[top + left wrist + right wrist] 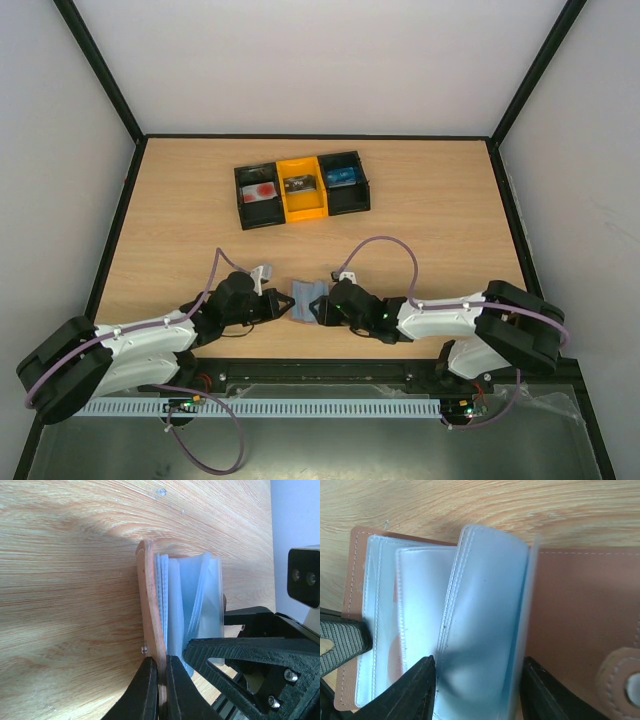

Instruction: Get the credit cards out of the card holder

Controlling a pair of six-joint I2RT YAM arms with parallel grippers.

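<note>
The card holder (306,295) lies open on the wood near the front edge, between my two grippers. My left gripper (161,662) is shut on the edge of its pinkish-brown cover (150,595). My right gripper (477,662) is open, its fingers flanking a bowed bundle of clear blue-grey sleeves (485,590); the left finger touches the bundle, the right one stands a sliver off. A reddish patch (395,652) shows through a flat sleeve. A pale credit card with a red round mark (261,190) lies in the tray's left compartment.
A black-and-yellow three-compartment tray (240,200) stands at the back centre, with a dark item in the yellow bin (301,185) and a blue one in the right bin (341,178). Black frame rails border the table.
</note>
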